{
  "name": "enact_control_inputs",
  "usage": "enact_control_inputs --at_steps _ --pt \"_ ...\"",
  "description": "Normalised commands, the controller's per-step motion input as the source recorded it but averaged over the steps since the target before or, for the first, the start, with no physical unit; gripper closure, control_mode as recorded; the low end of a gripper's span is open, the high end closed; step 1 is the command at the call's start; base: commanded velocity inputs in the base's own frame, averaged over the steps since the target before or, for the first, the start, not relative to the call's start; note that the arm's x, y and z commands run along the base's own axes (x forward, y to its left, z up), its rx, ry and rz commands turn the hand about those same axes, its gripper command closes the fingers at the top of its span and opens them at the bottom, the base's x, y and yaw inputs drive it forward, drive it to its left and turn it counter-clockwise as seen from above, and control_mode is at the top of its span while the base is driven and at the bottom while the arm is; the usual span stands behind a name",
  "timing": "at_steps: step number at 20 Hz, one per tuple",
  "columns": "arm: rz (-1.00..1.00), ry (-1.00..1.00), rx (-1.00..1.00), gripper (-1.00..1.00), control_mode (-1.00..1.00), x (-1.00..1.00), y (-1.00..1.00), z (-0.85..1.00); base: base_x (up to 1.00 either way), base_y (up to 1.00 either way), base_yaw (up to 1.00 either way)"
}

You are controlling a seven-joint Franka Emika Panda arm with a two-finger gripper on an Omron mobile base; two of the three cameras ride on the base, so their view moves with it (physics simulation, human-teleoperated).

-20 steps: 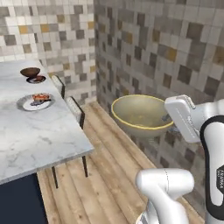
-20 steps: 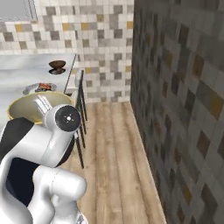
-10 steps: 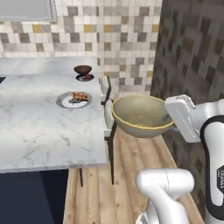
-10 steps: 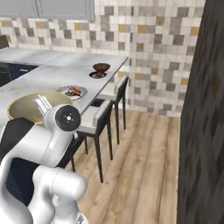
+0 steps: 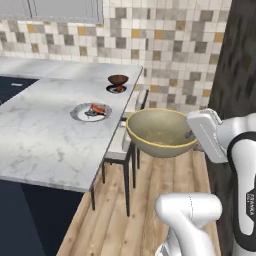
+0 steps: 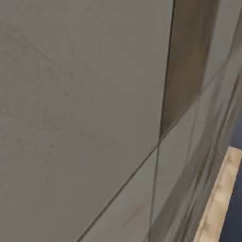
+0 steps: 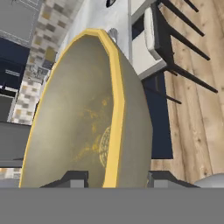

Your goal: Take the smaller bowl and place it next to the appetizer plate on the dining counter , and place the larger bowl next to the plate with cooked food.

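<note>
Gripper closed on the rim of the larger bowl; in the hand view one finger sits inside the yellowish rim and the other outside the wall, rim pinched between them. Bowl held in the air, roughly level with opening up in the left base view, off the right-hand long edge of the dining counter, above a cushioned stool and the wood floor. Not touching the counter.

On the counter: plate with cooked food, near the right-hand long edge, about midway along the visible stretch; orange-red and dark pieces on its white centre. Further back along the same edge, toward the far end by the tiled wall, the appetizer plate. Smaller bowl just behind it, close enough that their outlines meet; cannot tell if they touch. The two plates lie apart.

Held bowl is nearer the plate with cooked food than the appetizer plate, beyond the counter edge from it.

Right base view: flat grey panels close up, with a strip of wood at lower right.
</note>
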Motion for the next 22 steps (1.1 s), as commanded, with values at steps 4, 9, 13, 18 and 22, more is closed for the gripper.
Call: enact_control_inputs --at_steps 4,9,13,18,22 --pt "0.0 0.0 0.0 1.0 1.0 0.0 0.0 0.0 0.51 -0.71 0.53" --pt "0.0 0.0 0.0 1.0 1.0 0.0 0.0 0.0 0.64 -0.53 0.59" --pt "0.0 0.0 0.0 1.0 1.0 0.0 0.0 0.0 0.57 -0.57 0.6" --pt "0.0 0.0 0.0 1.0 1.0 0.0 0.0 0.0 0.41 -0.69 0.57" --pt "0.0 0.0 0.0 1.0 1.0 0.0 0.0 0.0 0.31 -0.7 0.58"
